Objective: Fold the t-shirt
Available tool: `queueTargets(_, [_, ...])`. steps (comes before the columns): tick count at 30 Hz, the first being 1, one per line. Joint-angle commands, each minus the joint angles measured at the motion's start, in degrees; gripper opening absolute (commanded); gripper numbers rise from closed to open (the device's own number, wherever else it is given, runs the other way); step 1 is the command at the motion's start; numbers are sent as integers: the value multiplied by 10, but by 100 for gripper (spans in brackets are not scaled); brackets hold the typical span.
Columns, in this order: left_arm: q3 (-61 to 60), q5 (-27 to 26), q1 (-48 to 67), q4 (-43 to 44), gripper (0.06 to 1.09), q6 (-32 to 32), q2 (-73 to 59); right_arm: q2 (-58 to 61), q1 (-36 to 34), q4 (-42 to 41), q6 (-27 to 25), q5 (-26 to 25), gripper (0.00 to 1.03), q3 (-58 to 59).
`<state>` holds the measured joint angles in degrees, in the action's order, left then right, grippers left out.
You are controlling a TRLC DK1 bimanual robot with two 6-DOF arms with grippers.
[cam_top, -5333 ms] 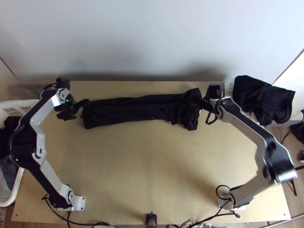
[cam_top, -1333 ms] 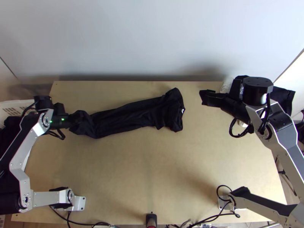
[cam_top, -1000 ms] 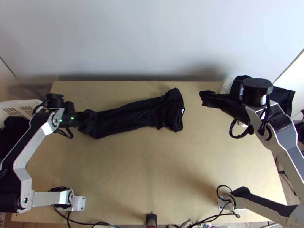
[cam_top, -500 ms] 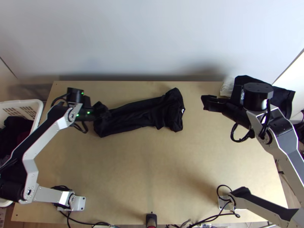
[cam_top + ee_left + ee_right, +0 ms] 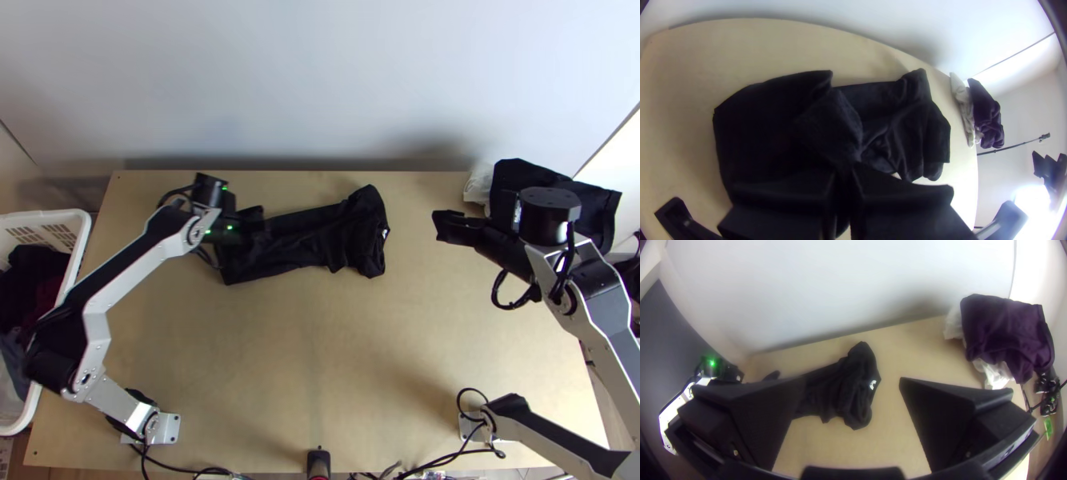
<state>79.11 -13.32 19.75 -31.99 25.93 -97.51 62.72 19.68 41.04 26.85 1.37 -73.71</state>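
The black t-shirt [image 5: 320, 238] lies as a folded strip at the back of the table, its right end bunched, its left end raised and being doubled over. My left gripper [image 5: 254, 230] is at that left end; in the left wrist view my left gripper [image 5: 843, 178] is shut on the cloth, and a flap of the t-shirt [image 5: 773, 129] spreads around its fingers. My right gripper [image 5: 448, 224] hangs over the table to the right of the t-shirt, apart from it. In the right wrist view my right gripper [image 5: 849, 395] stands wide open, the t-shirt [image 5: 855, 386] farther off beyond it.
A white basket [image 5: 80, 232] with dark clothes stands at the table's left edge. Another dark garment [image 5: 596, 210] lies over white material [image 5: 478, 182] at the back right corner. Bare tabletop [image 5: 320, 352] stretches in front of the t-shirt.
My left gripper has carried the t-shirt's left end rightward, shortening the strip. Earlier the right gripper was at the t-shirt's right end; it now stands off to the right and has lately shifted slightly toward the front.
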Motion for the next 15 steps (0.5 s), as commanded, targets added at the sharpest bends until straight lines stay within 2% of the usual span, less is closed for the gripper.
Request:
queueTargets(1, [68,7,57,1,9,20,-50,-19,-13,-2,2,0,97,25])
queueTargets(15, [209,30,151,-2,9,63,-141,-48,-29,1,2,0,97,57])
